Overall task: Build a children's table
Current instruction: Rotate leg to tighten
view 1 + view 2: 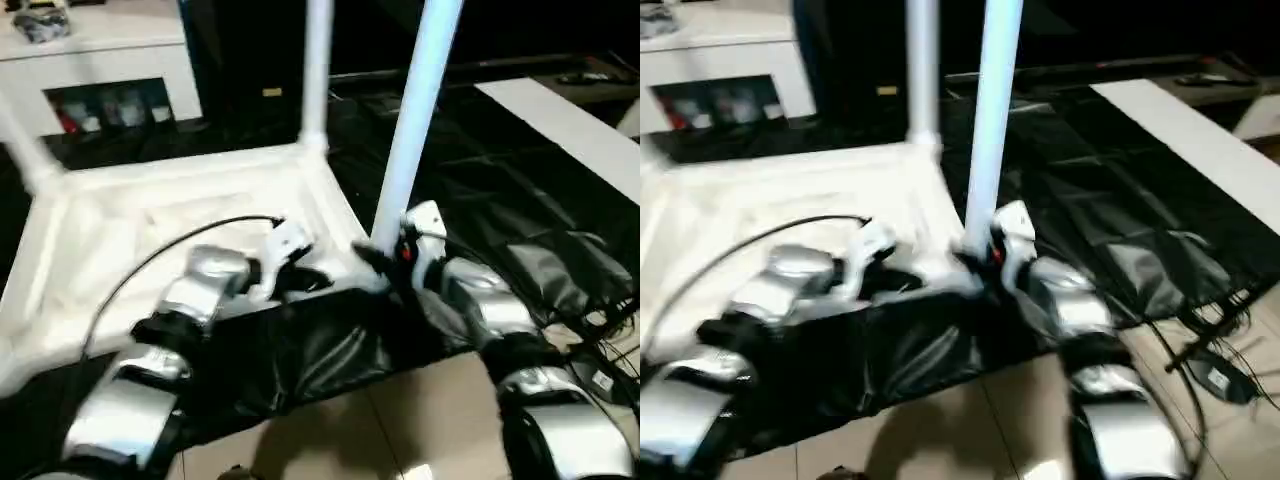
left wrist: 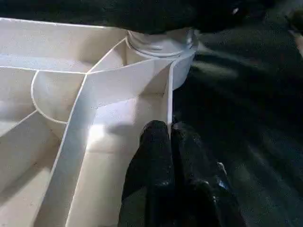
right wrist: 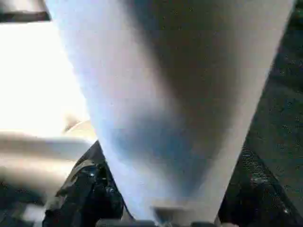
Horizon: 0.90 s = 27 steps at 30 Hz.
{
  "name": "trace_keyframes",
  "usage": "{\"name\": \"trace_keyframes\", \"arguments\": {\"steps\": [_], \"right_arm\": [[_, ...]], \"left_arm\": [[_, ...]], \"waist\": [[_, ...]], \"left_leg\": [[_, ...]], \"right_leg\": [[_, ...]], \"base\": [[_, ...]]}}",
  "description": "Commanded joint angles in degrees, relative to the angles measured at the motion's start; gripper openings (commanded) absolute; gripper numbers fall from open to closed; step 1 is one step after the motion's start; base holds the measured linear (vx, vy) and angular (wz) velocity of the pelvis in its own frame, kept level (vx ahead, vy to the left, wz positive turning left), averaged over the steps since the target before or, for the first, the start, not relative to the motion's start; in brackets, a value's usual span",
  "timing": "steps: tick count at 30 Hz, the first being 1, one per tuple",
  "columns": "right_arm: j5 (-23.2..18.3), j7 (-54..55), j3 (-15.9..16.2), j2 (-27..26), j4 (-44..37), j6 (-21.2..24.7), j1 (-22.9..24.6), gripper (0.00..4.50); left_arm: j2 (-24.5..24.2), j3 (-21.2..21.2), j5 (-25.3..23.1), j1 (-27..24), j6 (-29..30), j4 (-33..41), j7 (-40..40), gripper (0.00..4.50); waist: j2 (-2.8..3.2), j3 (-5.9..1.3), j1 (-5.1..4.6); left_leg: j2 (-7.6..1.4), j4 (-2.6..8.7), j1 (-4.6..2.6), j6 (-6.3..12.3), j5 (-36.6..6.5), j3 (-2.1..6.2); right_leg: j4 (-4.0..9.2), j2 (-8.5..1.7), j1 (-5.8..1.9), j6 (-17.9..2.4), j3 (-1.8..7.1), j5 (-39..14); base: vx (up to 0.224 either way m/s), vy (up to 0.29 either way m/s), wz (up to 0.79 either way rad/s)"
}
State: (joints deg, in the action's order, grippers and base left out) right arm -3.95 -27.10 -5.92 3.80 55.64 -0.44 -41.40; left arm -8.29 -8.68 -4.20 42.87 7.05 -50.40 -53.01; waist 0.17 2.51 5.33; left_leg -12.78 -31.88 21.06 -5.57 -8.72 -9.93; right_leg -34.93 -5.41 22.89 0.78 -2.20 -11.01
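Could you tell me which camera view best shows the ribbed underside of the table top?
The left wrist view: the table top's ribs and a corner socket appear close up beside the left gripper. Both eye views show the underside from farther away, its ribs faint. The right wrist view mostly shows the leg between the right gripper's fingers.

table (image 1: 150,215) upside-down on sheet (image 1: 480,180), legs (image 1: 318,70) up

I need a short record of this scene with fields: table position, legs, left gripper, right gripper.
table position: tabletop lies upside down on black sheet, ribs up
legs: legs upright in both far corner sockets; third leg at near corner
left gripper: left gripper shut, at the tabletop's rim
right gripper: right gripper around third leg's base
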Motion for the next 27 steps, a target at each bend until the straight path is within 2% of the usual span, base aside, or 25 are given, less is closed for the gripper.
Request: {"name": "trace_keyframes", "arguments": {"steps": [1, 7, 8, 10, 14, 17, 20, 21, 23, 25, 27], "right_arm": [[-0.5, 3.7, 1.7, -6.9, 5.8, 1.6, -0.6, 2.04], [0.1, 2.1, 1.7, -7.5, 6.7, -0.4, -1.5, 2.04], [0.1, 1.9, 1.7, -7.5, 6.8, -0.7, -1.5, 2.38], [-0.7, 0.5, 0.9, -6.6, 7.1, -1.3, -1.6, 2.73], [-0.2, -3.5, 1.8, -4.2, 6.3, -3.8, -0.9, 3.14], [-0.3, -6.3, 2.6, -2.3, 3.8, -4.2, 0.4, 3.26], [0.0, -9.2, 3.7, -0.3, -0.2, -4.4, 2.4, 3.66], [-0.3, -11.3, 4.0, 1.2, -3.5, -3.8, 4.0, 3.7], [-0.5, -12.5, 4.3, 2.2, -5.7, -3.3, 5.1, 3.7], [-2.1, -18.7, 5.6, 6.7, -17.4, -0.1, 11.2, 3.7], [-2.2, -21.0, 6.7, 9.0, -23.1, 1.2, 14.4, 3.7]], "left_arm": [[5.5, -1.3, 1.2, 2.7, -0.6, 1.0, 2.6, 0.0], [4.7, -2.1, 0.5, 1.6, -1.3, 2.3, 1.2, 0.0], [4.5, -2.1, 0.5, 1.5, -1.4, 2.3, 1.2, 0.0], [3.5, -2.1, 0.6, 0.8, -2.1, 2.9, -0.3, 0.0], [1.9, -2.4, 0.6, -0.2, -3.5, 3.1, -1.7, 0.0], [1.4, -2.3, 0.6, -0.8, -4.2, 3.2, -2.3, 0.0], [1.1, -2.5, 0.6, -1.4, -5.5, 3.6, -3.0, 0.0], [0.9, -2.5, 0.3, -1.8, -6.6, 3.9, -2.6, 0.0], [1.0, -2.4, 0.3, -2.0, -6.9, 3.9, -2.0, 0.0], [1.0, -0.8, 1.8, -2.9, -6.7, 5.7, -1.1, 0.0], [0.5, 0.1, 3.1, -3.4, -5.8, 7.5, -1.8, 0.0]], "waist": [[0.31, -3.09, 0.0], [0.29, -3.18, 0.0], [0.27, -3.15, -0.02], [0.24, -3.15, -0.07], [0.09, -3.2, -0.12], [-0.11, -3.35, -0.08], [-0.11, -3.49, 0.17], [-0.38, -3.52, 0.31], [-0.45, -3.69, 0.59], [-0.87, -3.73, 1.21], [-0.96, -3.73, 1.9]], "left_leg": [[0.25, 3.98, -0.85, -1.65, -21.5, -0.29], [0.22, 3.91, -0.42, -0.22, -19.3, -0.36], [0.22, 3.92, -0.41, -0.2, -19.4, -0.36], [0.22, 3.96, -0.38, 0.01, -19.8, -0.34], [0.16, 3.91, -0.3, 0.34, -19.1, -0.38], [0.11, 3.64, -0.17, 1.3, -16.6, -0.52], [0.14, 3.33, -0.09, 2.31, -13.7, -0.61], [0.14, 3.2, -0.12, 2.97, -12.7, -0.69], [0.09, 2.95, -0.15, 3.94, -11.1, -0.79], [0.09, 2.63, -0.15, 5.3, -9.2, -0.94], [0.04, 2.58, -0.06, 5.93, -8.6, -0.92]], "right_leg": [[5.31, -1.96, -1.51, -10.6, 1.21, -18.6], [4.94, -1.78, -2.0, -11.3, 1.11, -13.6], [4.92, -1.76, -2.01, -11.4, 1.1, -13.5], [4.9, -1.81, -2.09, -11.5, 1.08, -13.9], [4.88, -1.88, -2.14, -11.7, 1.13, -13.4], [4.43, -1.73, -2.4, -12.7, 1.12, -9.0], [3.96, -1.63, -2.7, -13.6, 1.07, -4.3], [3.85, -1.51, -2.81, -13.9, 1.02, -2.6], [3.52, -1.53, -2.91, -14.3, 1.0, 0.1], [3.35, -1.49, -3.07, -14.1, 1.07, 2.5], [3.31, -1.61, -3.09, -13.6, 1.01, 2.2]], "base": [[0.0, 0.0, 0.0], [0.0, 0.0, 0.0], [0.0, 0.0, 0.0], [0.0, 0.0, 0.0], [0.0, 0.0, 0.0], [0.0, 0.0, 0.0], [0.0, 0.0, 0.0], [0.0, 0.0, 0.0], [0.0, 0.0, 0.0], [0.0, 0.0, 0.0], [0.0, 0.0, 0.0]]}}
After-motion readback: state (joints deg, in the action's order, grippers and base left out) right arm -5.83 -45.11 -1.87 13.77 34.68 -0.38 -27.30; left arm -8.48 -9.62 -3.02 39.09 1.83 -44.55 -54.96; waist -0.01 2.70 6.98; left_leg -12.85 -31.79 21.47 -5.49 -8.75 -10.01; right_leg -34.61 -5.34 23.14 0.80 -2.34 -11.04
